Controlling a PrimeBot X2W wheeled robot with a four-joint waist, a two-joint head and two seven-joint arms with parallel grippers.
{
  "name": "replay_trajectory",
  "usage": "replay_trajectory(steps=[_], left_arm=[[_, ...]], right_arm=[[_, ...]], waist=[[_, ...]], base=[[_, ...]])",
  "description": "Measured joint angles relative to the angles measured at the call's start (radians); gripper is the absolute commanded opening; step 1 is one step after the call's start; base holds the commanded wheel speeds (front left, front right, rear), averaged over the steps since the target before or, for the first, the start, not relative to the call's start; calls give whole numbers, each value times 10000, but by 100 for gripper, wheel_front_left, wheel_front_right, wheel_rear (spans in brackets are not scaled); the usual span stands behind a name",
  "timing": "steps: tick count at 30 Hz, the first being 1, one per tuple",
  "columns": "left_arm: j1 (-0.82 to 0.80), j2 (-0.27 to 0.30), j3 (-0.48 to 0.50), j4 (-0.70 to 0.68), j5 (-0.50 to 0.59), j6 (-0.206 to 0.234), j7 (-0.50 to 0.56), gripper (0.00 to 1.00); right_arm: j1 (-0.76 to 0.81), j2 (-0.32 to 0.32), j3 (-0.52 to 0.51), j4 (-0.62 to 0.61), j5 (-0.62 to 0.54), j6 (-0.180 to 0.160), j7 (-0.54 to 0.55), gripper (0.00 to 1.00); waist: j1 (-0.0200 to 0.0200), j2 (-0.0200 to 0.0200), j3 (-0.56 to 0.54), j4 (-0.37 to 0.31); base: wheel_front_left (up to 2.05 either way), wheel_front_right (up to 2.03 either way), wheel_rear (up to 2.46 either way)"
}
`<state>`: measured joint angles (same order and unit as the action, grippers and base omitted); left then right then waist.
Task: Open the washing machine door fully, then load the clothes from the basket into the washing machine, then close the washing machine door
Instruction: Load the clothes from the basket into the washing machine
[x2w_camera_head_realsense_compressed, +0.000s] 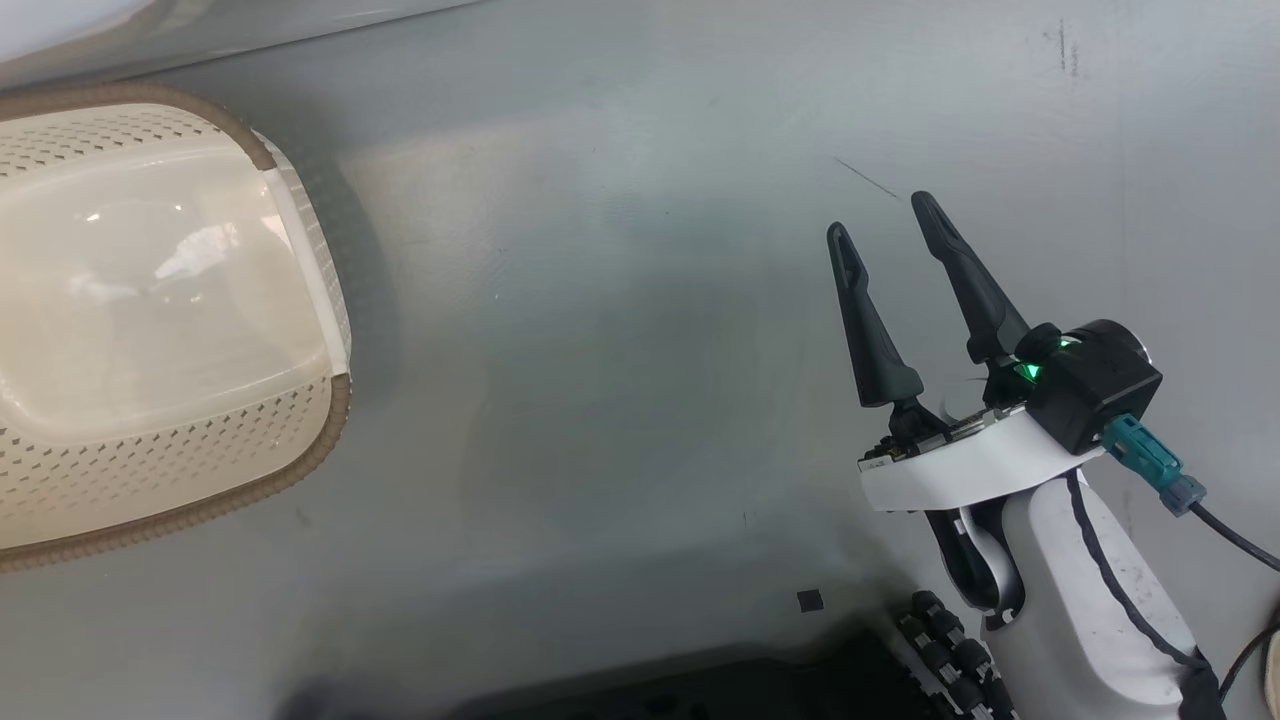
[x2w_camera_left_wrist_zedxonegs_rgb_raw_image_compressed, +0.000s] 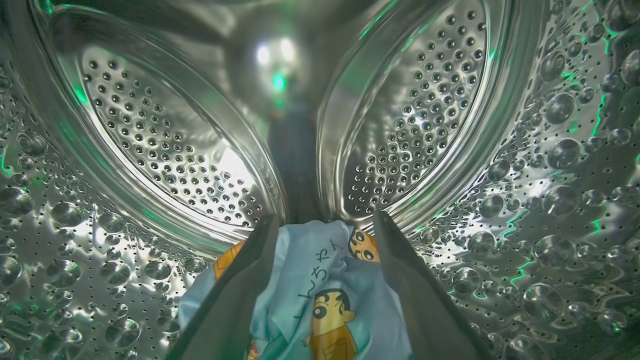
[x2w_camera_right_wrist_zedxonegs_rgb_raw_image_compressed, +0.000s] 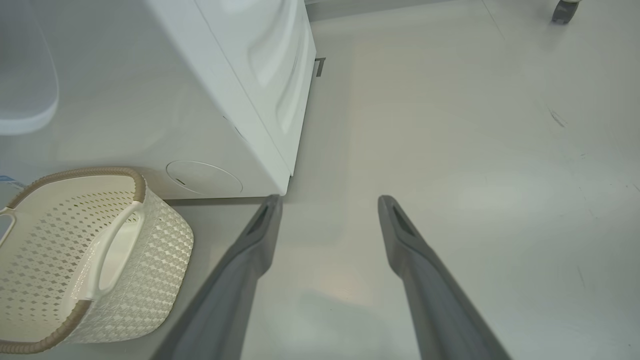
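1. One bundle of the clothes (x2w_camera_left_wrist_zedxonegs_rgb_raw_image_compressed: 320, 285): light blue fabric printed with a cartoon boy's face and orange-brown patches. It lies bunched on the bottom of the perforated steel drum (x2w_camera_left_wrist_zedxonegs_rgb_raw_image_compressed: 165, 145) of the washing machine (x2w_camera_right_wrist_zedxonegs_rgb_raw_image_compressed: 260, 75), as my left wrist view gives it.
2. Left gripper (x2w_camera_left_wrist_zedxonegs_rgb_raw_image_compressed: 326, 218): inside the drum, with both fingers spread wide. The garment lies between and beneath them. I see no pinch on the cloth, and I cannot tell whether the fingers' inner faces brush it.
3. Right gripper (x2w_camera_head_realsense_compressed: 879, 215): jaws fully parted with nothing between them. It hangs above the grey floor (x2w_camera_head_realsense_compressed: 600, 300), well apart from the basket (x2w_camera_head_realsense_compressed: 300, 470).
4. The basket: cream-white with perforated sides and a brown woven-look rim. It stands on the floor at the left of my head view. My right wrist view places it just beside the washing machine's white lower front.
5. Washing machine front: white, with a round cover panel low down near the basket's rim.
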<state>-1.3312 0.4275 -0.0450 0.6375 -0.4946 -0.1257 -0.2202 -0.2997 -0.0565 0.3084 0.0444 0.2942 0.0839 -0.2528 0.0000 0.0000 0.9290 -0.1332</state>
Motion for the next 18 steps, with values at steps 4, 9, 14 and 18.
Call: replay_trajectory(steps=[4,9,14,18], left_arm=[[-5,6,-36,245,-111,0,-10,100],[0,33,-245,504,-111,0,-98,100],[63,21,-412,646,-107,0,-199,100],[326,-25,-477,757,-169,0,-232,100]], right_arm=[[-40,0,-13,-2,6,-2,-2,100],[-156,0,-58,8,40,-2,-4,100],[-198,0,-144,8,46,-48,-4,100],[-203,0,-217,10,46,-65,-4,100]], waist=[[0,0,-75,8],[0,0,-223,14],[0,0,-419,39],[0,0,-593,83]], base=[[0,0,0],[0,0,0],[0,0,0],[0,0,0]])
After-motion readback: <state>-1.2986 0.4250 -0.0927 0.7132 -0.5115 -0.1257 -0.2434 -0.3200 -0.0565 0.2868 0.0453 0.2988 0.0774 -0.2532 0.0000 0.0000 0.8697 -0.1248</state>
